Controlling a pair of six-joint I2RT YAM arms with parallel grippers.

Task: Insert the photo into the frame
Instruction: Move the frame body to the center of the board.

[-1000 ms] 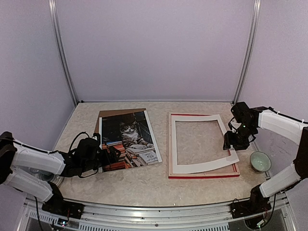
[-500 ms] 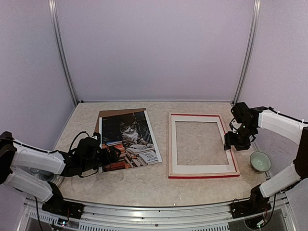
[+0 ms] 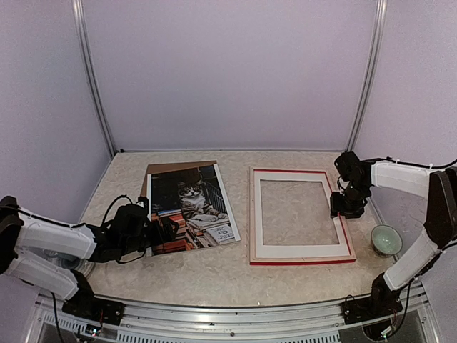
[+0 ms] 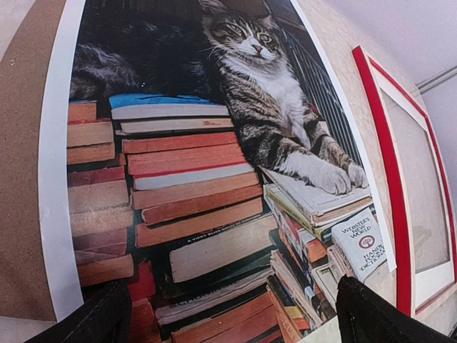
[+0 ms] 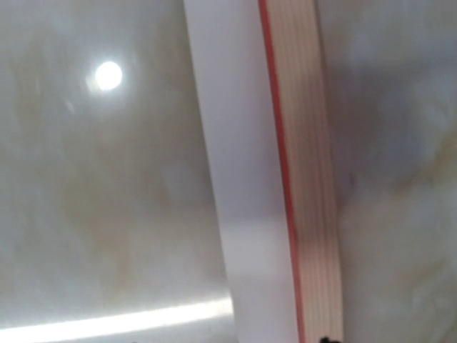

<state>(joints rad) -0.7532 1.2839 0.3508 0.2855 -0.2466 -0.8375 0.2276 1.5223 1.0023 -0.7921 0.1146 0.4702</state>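
Note:
The photo (image 3: pixel 190 207), a tabby cat among stacked books, lies face up on the left, partly over the brown backing board (image 3: pixel 176 168). It fills the left wrist view (image 4: pixel 214 164). My left gripper (image 3: pixel 167 230) is open and low at the photo's near edge, one finger (image 4: pixel 107 318) on each side, holding nothing. The frame (image 3: pixel 303 261) lies flat on the right with the white mat (image 3: pixel 300 249) squarely inside it. My right gripper (image 3: pixel 337 209) hovers close over the frame's right bar (image 5: pixel 310 179) and the mat (image 5: pixel 243 214), holding nothing; its fingers barely show.
A pale green bowl (image 3: pixel 385 239) stands to the right of the frame, near the right arm. A clear round object (image 3: pixel 53 257) sits by the left arm's base. Bare marbled tabletop (image 3: pixel 214 275) lies in front of the photo and the frame.
One second ago the mat's right side was lifted and skewed at my right gripper; it now lies flat in the frame. The right gripper has closed a little and moved slightly lower. The left arm has not moved.

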